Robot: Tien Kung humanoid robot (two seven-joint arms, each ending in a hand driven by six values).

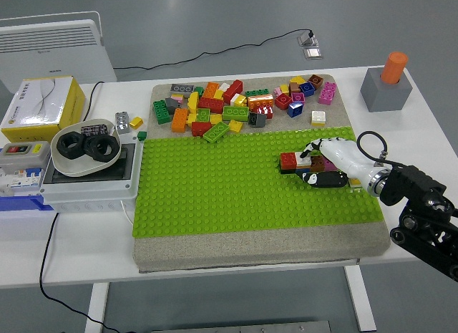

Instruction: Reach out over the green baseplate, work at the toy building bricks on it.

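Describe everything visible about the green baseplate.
The green baseplate is a bright lime, studded plastic sheet lying flat on a grey mat. Loose bricks are heaped on the mat beyond its far edge. Near its right side sits a small brick cluster, where the right robot hand rests on it. Its surface looks glossy.

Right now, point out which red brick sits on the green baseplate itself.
The red brick beside the right hand, on the green baseplate; the other red bricks lie in the loose pile behind.
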